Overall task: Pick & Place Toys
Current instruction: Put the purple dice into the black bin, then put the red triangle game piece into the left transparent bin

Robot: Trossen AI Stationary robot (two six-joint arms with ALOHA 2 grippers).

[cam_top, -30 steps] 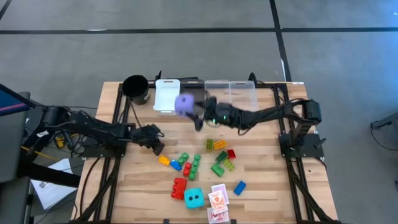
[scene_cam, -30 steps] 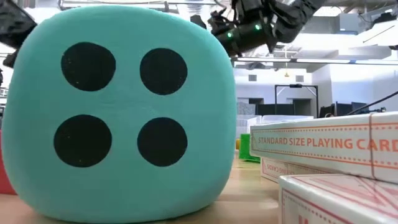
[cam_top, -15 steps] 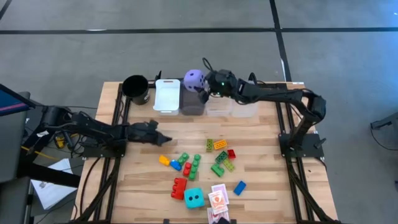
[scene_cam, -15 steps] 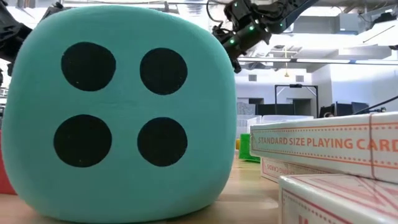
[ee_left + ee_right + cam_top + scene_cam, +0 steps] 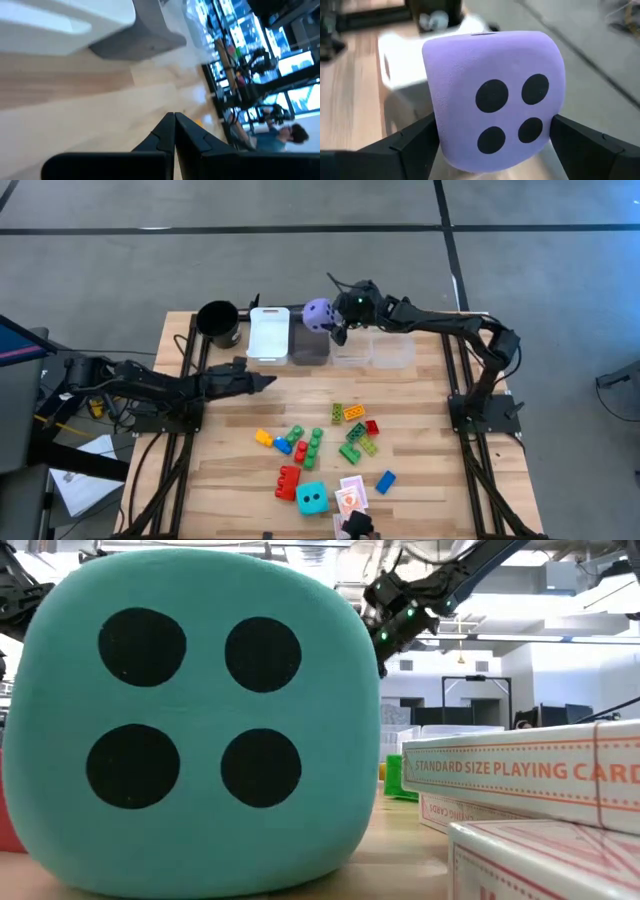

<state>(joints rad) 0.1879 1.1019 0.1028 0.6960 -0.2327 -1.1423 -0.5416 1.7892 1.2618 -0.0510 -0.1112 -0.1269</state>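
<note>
Two arms work over the tabletop (image 5: 230,470). The left pincer (image 5: 262,381) hovers low over bare wood on the left, clenched on nothing, its fingers (image 5: 172,132) pressed together, pointing toward the middle. Along the far edge stand a black cup (image 5: 217,322), a white bin (image 5: 268,333), a grey bin (image 5: 309,346) and two clear bins (image 5: 372,349). Above the grey bin the right pincer (image 5: 333,323) grasps the purple die (image 5: 317,314) by its two sides, four-dot face toward the wrist camera; the die is in the air at the far rim of that bin. The bricks (image 5: 315,442) lie scattered across the middle of the tabletop, red, green, yellow, orange and blue ones close together. At the near edge sit the cyan die (image 5: 311,499) and, just right of it, the red-white cards (image 5: 351,500); a blue brick (image 5: 385,481) lies beyond them.
</note>
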